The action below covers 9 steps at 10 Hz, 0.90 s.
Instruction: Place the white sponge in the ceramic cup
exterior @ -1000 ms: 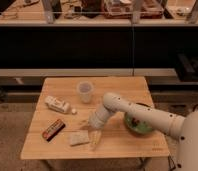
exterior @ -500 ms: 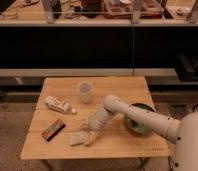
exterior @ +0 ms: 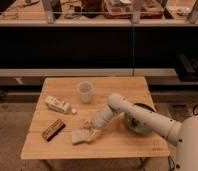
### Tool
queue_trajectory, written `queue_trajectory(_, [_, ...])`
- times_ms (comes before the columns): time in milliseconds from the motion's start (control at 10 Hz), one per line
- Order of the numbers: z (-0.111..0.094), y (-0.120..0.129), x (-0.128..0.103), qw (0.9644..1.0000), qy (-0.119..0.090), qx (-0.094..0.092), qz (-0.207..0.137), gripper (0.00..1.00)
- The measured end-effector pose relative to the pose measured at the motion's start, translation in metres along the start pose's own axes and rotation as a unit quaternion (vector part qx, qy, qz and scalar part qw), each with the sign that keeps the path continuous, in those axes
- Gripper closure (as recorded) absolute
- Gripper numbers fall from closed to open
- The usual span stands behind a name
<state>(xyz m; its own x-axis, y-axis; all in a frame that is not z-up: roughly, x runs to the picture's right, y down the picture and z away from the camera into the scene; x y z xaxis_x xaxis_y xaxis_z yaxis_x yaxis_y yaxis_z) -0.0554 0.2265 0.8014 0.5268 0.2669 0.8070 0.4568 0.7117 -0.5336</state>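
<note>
The end effector [exterior: 90,128] is down low on the wooden surface [exterior: 127,87], its fingers pressed together on the upper right edge of the white sponge [exterior: 80,136]. The sponge lies flat at about 7 o'clock from the surface's middle. The ceramic cup [exterior: 85,91] stands upright at 11 o'clock, well apart from it. A white bottle [exterior: 57,104] lies at 10 o'clock, a dark bar [exterior: 53,129] at 8, and a green bowl [exterior: 140,125] at 3 (partly behind the arm)

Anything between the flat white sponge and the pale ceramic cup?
Camera view: bare wooden table between white sponge and ceramic cup; gripper shut on the sponge's edge.
</note>
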Motion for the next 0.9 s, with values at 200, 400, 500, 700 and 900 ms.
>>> queue_trajectory(200, [-0.070, -0.015, -0.003, 0.9984, 0.024, 0.050, -0.008, 1.00])
queue_trajectory(400, [-0.146, -0.015, 0.007, 0.9936, 0.073, 0.086, 0.006, 1.00])
queue_trajectory(500, [-0.177, -0.011, 0.015, 0.9906, 0.092, 0.098, 0.022, 1.00])
queue_trajectory(700, [-0.222, -0.010, 0.024, 0.9849, 0.092, 0.137, 0.052, 1.00])
queue_trajectory(900, [-0.236, -0.032, 0.012, 0.9796, 0.041, 0.187, 0.062, 1.00])
